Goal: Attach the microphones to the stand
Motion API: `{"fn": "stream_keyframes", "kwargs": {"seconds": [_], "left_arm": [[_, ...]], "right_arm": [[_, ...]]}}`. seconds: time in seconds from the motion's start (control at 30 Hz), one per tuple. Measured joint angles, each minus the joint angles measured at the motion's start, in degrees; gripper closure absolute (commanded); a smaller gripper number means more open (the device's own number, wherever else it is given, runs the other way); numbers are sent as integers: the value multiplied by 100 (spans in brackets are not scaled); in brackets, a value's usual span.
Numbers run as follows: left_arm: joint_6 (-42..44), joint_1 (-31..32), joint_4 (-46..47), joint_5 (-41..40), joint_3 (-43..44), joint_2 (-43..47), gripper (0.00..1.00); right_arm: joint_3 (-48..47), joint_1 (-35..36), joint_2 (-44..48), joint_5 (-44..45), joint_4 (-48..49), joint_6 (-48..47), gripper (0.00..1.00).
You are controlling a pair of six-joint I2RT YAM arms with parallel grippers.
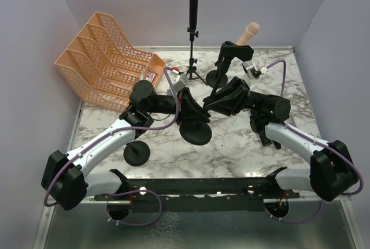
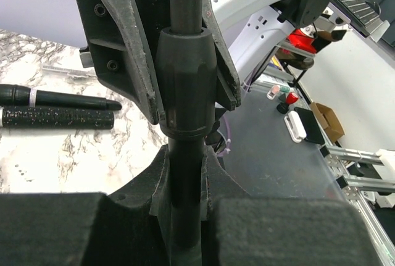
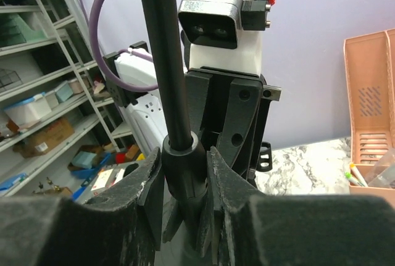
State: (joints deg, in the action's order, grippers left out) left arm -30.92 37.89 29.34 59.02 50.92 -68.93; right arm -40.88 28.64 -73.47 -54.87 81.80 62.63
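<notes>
Marble tabletop [image 1: 231,151], lilac walls [image 1: 115,0], orange file rack [image 1: 104,58] far left, left gripper [image 2: 185,173] and right gripper [image 3: 182,176] both clamped on stand pole [image 2: 185,7]

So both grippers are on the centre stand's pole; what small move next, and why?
Probably twist the collar with the right gripper: its fingers sit either side of it, while the left gripper clamps the same pole just below, steadying it. That likely frees the height adjustment.

The left gripper [image 2: 185,204] squeezes the black stand pole [image 2: 185,0] — the right gripper [image 2: 192,108] hugs its fat collar [image 2: 187,74] just above. On the marble table [image 2: 74,167], two black microphones [image 2: 58,118] lie side by side, one sparkly, one white-banded.
</notes>
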Motion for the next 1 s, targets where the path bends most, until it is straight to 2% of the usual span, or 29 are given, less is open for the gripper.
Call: {"fn": "stream_keyframes", "kwargs": {"seconds": [0.1, 0.2, 0.43, 0.57, 0.83, 0.87, 0.93, 1.0], "left_arm": [[4, -13, 0, -15, 0, 0, 100], [76, -52, -57, -229, 0, -2, 100], [752, -66, -476, -1744, 31, -2, 100], [1134, -28, -811, -2765, 31, -87, 100], [1338, -33, -782, -4146, 28, -192, 100], [1338, -35, -761, -4247, 26, -201, 100], [1340, -37, -741, -4371, 15, -216, 100], [1338, -37, -739, -4387, -22, -234, 100]], "right_arm": [[-33, 2, 31, -9, -175, -179, 98], [-129, 0, 208, 76, -903, -717, 99], [-437, -9, 588, 1167, -3174, -2229, 99], [-546, 109, 586, 1987, -4074, -2780, 99], [-1547, 1154, 306, 4828, -5991, -3775, 99], [-1681, 1255, 258, 5108, -6179, -3810, 92], [-1840, 1377, 201, 5460, -6439, -3823, 62], [-1836, 1414, 203, 5571, -6522, -3807, 42]]}}
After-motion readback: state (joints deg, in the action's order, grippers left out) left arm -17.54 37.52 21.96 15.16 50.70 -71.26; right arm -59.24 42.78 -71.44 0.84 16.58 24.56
